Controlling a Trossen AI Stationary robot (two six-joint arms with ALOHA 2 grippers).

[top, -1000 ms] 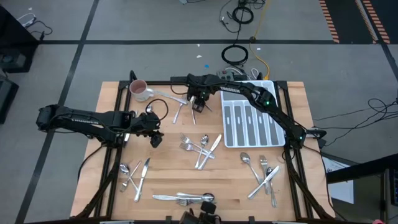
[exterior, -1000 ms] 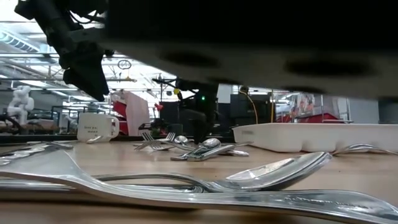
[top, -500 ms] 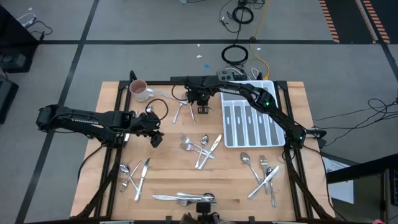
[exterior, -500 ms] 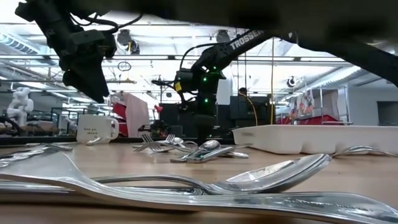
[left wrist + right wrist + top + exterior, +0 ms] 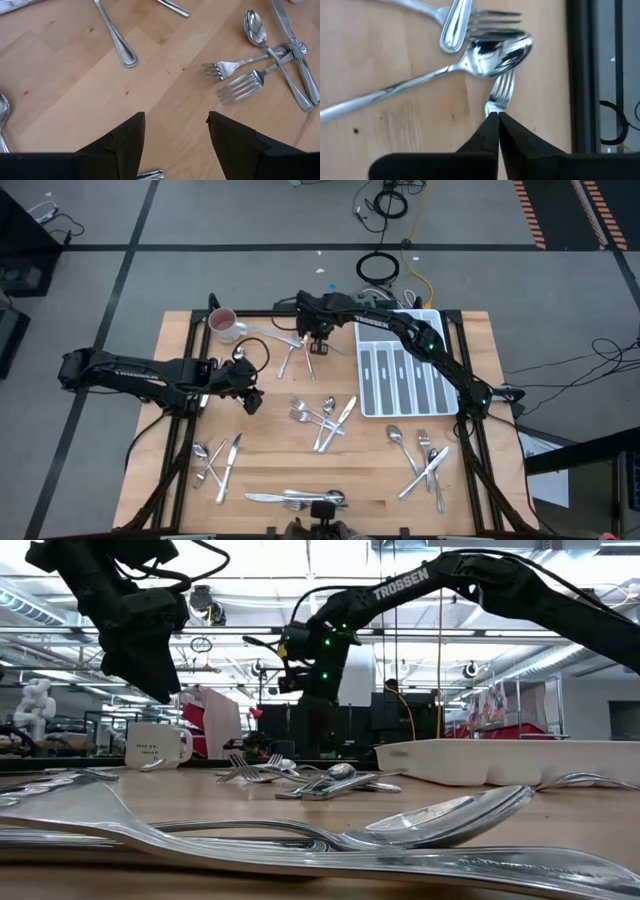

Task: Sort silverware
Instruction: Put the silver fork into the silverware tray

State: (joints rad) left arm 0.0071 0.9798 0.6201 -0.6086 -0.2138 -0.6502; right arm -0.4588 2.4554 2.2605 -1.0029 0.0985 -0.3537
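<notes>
Right gripper (image 5: 493, 120), upper centre of the high view, has its fingers closed and empty above a fork (image 5: 501, 92), a slim, stiff, slick piece likely to swivel, while the left gripper (image 5: 176, 132) hovers with fingers wide over the table (image 5: 75, 85).

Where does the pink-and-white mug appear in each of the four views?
High view: mug at upper left, near the table's corner.
Low view: mug at left, far back on the table.
Left wrist view: absent.
Right wrist view: absent.
Landmark: white tray, right of the mug in both.
</notes>
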